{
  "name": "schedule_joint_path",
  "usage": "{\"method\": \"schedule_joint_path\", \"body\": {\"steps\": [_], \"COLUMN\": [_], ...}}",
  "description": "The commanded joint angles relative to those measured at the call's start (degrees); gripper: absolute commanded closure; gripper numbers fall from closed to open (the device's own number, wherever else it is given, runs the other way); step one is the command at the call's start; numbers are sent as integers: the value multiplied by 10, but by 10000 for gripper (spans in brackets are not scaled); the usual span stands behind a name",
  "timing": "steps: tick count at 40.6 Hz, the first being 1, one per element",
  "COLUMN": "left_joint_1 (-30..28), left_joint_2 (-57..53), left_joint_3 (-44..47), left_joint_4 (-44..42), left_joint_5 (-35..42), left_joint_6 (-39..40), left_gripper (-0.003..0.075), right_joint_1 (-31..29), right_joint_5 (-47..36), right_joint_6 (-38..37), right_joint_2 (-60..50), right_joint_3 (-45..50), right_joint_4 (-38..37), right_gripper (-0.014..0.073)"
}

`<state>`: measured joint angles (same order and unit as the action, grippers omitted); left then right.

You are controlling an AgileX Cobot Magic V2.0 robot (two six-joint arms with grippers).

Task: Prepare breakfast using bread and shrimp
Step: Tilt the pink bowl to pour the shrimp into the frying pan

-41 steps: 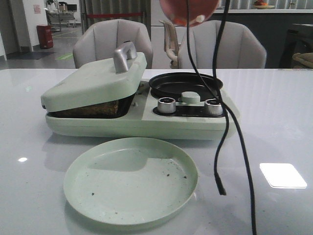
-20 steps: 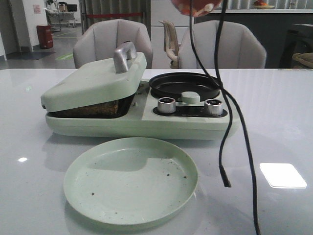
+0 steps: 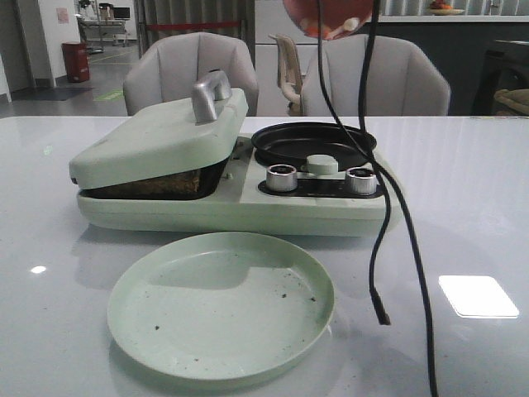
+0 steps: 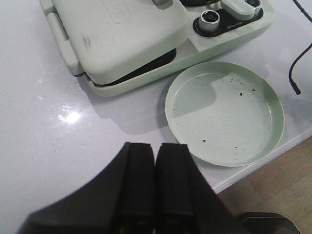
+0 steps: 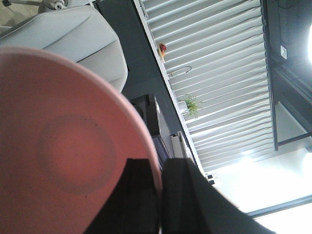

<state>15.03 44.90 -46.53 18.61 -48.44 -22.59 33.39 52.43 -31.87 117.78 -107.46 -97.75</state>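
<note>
White glossy tabletop (image 3: 479, 182); right pincer (image 5: 160, 204) clamps tilted pink bowl (image 3: 326, 16) above black round pan (image 3: 314, 142): tip slowly so shrimp (image 3: 347, 25) land inside

White table top (image 3: 488, 190): glossy, smooth, mirror-like reflections of light. Breakfast maker (image 3: 231, 207): pale green plastic casing, matt to satin; lid (image 4: 117, 36), ahead of the left gripper (image 4: 155, 190), carries dark scuff marks. Lid handle (image 3: 208, 95) and two knobs (image 3: 281, 177): bright, polished metal look. Round pan (image 3: 312, 142): black, smooth, semi-gloss coating. Green plate (image 4: 224, 112), just ahead of the left gripper: smooth matt plastic, speckled with dark crumbs. Pink bowl (image 5: 58, 156), pinched at its rim in the right gripper (image 5: 161, 195): smooth, matt underside. Gripper fingers: matt black. Cable (image 3: 388, 215): smooth black sheath.
</note>
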Motion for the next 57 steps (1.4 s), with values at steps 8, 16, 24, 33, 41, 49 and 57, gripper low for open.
{"method": "schedule_joint_path", "body": {"steps": [8, 16, 24, 33, 41, 49, 57], "left_joint_1": [4, 4, 4, 4, 4, 4, 4], "left_joint_2": [-4, -4, -4, -1, 4, 5, 5], "left_joint_3": [-15, -15, -15, -15, -15, -15, -15], "left_joint_4": [14, 14, 14, 14, 14, 14, 14], "left_joint_5": [38, 38, 40, 43, 43, 43, 54], "left_joint_6": [5, 5, 5, 5, 5, 5, 5], "left_gripper": [619, 619, 619, 619, 619, 619, 619], "right_joint_1": [-1, -1, -1, 0, 1, 2, 4], "right_joint_5": [23, 27, 24, 32, 60, 58, 62], "right_joint_6": [74, 77, 75, 75, 74, 40, 31], "right_joint_2": [-40, -40, -34, -19, -24, -22, 7], "right_joint_3": [-33, -71, -68, -21, -33, -29, -10], "right_joint_4": [-53, -53, -22, -17, -53, -13, -45], "right_gripper": [550, 550, 550, 550, 550, 550, 550]}}
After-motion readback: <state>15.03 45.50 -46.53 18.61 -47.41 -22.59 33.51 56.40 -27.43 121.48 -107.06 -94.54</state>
